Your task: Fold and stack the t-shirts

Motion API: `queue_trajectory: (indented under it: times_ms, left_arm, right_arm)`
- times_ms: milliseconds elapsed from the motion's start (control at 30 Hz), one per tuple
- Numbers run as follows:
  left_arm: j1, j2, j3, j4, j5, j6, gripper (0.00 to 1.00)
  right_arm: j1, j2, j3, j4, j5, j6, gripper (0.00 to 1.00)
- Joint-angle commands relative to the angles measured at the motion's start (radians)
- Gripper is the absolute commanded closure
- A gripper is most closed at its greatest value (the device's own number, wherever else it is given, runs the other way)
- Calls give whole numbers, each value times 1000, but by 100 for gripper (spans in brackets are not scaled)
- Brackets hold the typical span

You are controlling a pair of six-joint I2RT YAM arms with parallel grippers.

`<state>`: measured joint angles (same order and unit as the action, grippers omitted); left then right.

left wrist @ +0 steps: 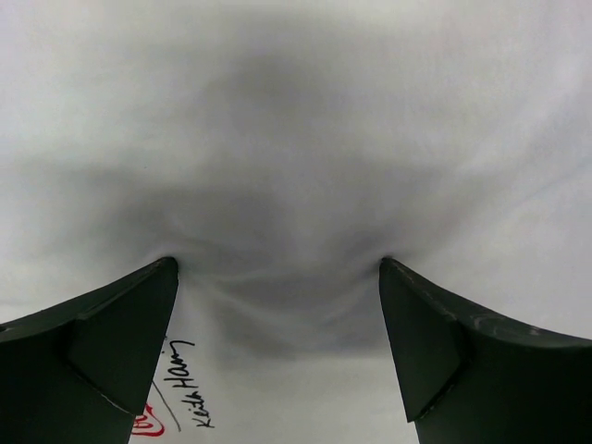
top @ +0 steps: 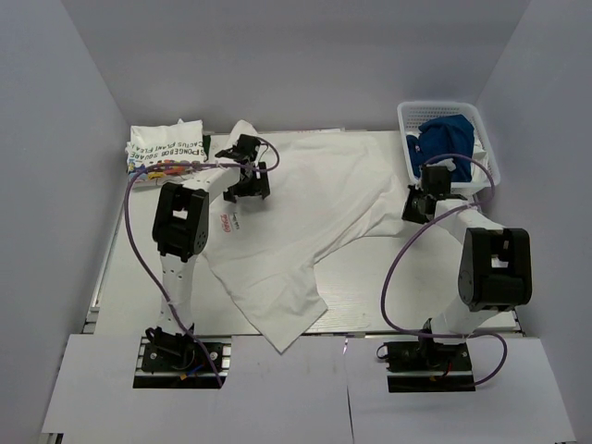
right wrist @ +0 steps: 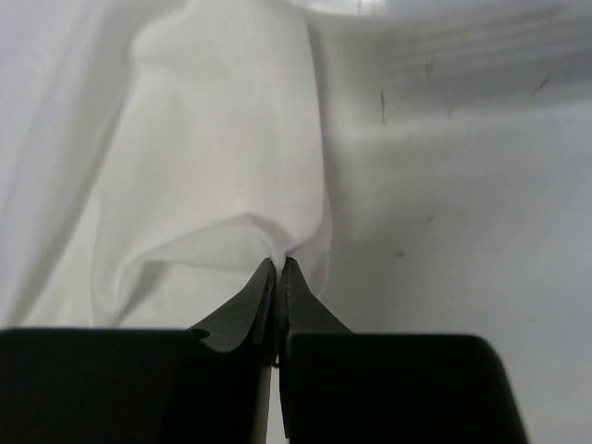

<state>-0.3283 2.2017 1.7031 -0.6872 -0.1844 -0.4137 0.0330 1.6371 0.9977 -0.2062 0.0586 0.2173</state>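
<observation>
White cotton t-shirt (top: 324, 199) lies spread across the table (top: 370, 282), right gripper (right wrist: 279, 266) pinched on an edge fold, left gripper (left wrist: 277, 266) wide apart on cloth: clamp left before you lift evenly.

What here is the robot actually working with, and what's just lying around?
Part of the job:
- spread white t-shirt, pinched by the shut right gripper, with the open left gripper on it
- folded printed t-shirt
- blue t-shirt

Just there:
- white basket, holding the blue one
- table
</observation>
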Motion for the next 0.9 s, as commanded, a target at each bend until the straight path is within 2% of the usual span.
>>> queue_trajectory:
  times_ms: [0,100,133,267,333,467,600,700,800,867]
  left_arm:
    - [41,117,87,80,89,50,0]
    - [67,253,263,36,137,73,0]
    - [80,291,367,17,158,85,0]
    - [104,392,541,-23,212,101,0]
    - [126,377,541,-12,224,124,0]
    - [138,317,460,32,224,136,0]
    - [147,320,487,8,243,136,0]
    - [147,320,487,-2,321,145,0]
    - [147,264,474,8,358,145,0]
    - [147,236,483,-17,367,145,0]
  right_arm:
    - [-2,-77,-82,-13,-14,23,98]
    - [-4,-123,-157,-16,7,60,98]
    - [-7,-150,-172,-4,1,70,100]
    - [-8,-209,-215,-7,4,73,100]
    - [-13,-248,-212,-38,38,71,100]
    - [-21,-347,-238,-61,6,85,100]
    - [-50,-411,-269,-98,-26,76,100]
    - [-51,-418,-306,-85,-48,80,100]
    - [-54,-389,-334,-64,9,94,100]
    - [-59,-355,-323,-80,50,122,93]
